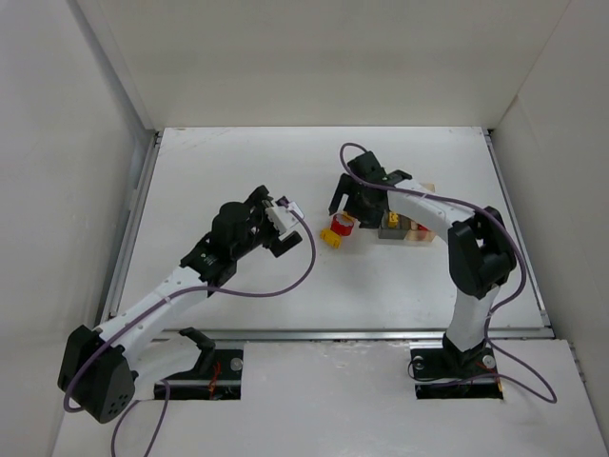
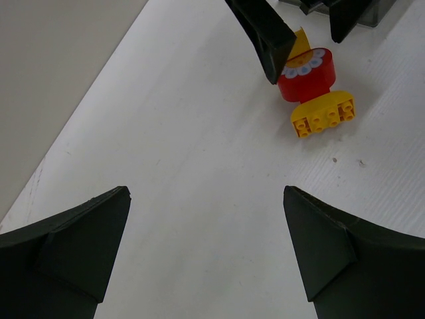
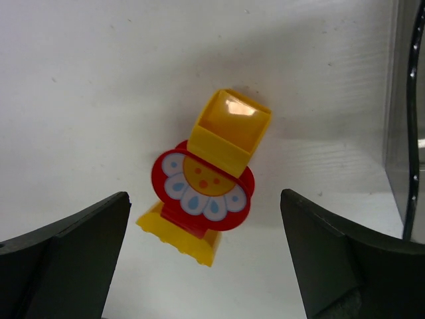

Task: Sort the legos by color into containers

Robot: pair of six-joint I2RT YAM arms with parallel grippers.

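A small stack of legos lies on the white table: a red round flower piece (image 3: pixel 202 189), a hollow yellow brick (image 3: pixel 229 129) and a yellow base brick (image 3: pixel 182 236). The stack shows in the top view (image 1: pixel 338 229) and the left wrist view (image 2: pixel 309 76). My right gripper (image 3: pixel 204 199) is open, hovering above the stack with a finger on each side (image 1: pixel 346 211). My left gripper (image 2: pixel 206 193) is open and empty, to the left of the stack (image 1: pixel 282 225). The dark grey container (image 1: pixel 391 231) and the clear tan container (image 1: pixel 420 232) stand just right of the stack.
A yellow piece (image 1: pixel 391 220) shows in the grey container and a red one (image 1: pixel 418 228) in the clear one. The grey container's wall (image 3: pixel 405 133) is close on the right gripper's right. White walls enclose the table on three sides.
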